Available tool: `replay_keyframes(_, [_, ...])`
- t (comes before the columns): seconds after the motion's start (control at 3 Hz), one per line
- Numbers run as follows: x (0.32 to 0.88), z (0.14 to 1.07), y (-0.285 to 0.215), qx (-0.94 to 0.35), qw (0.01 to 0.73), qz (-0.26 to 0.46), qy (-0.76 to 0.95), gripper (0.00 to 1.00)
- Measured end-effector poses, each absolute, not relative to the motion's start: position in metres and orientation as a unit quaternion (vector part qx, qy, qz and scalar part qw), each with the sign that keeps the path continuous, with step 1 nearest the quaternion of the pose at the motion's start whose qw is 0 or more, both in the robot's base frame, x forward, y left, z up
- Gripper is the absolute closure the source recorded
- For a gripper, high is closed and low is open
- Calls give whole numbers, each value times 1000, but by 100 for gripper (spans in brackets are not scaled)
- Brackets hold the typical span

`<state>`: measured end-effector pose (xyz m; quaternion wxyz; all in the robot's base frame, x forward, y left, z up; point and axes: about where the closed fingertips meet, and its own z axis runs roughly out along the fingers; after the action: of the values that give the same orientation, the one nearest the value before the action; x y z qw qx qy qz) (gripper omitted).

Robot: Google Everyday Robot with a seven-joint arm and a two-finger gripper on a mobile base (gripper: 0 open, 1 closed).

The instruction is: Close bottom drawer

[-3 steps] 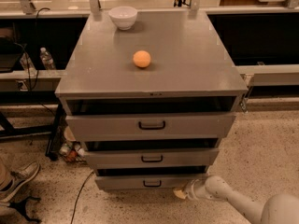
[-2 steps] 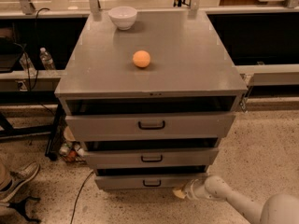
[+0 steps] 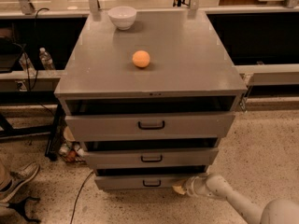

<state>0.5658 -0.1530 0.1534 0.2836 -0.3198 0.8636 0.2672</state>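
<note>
The grey three-drawer cabinet (image 3: 149, 73) stands in the middle of the camera view. Its bottom drawer (image 3: 135, 182) is the lowest and narrowest front, with a small black bar handle (image 3: 152, 183). A dark gap shows above its front panel. My gripper (image 3: 180, 189) is at the end of the white arm (image 3: 224, 195) that comes in from the lower right. It sits at the right end of the bottom drawer's front, close to the floor.
The top drawer (image 3: 149, 124) and the middle drawer (image 3: 149, 157) show dark gaps above them. An orange ball (image 3: 141, 59) and a white bowl (image 3: 122, 17) sit on the cabinet top. A person's shoe (image 3: 16, 181) is at the lower left. Bottles (image 3: 46, 59) and cables lie at the left.
</note>
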Motion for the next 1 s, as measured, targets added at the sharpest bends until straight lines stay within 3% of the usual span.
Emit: replay_keyframes(1.0, [583, 158, -161, -301, 309, 274, 860, 100])
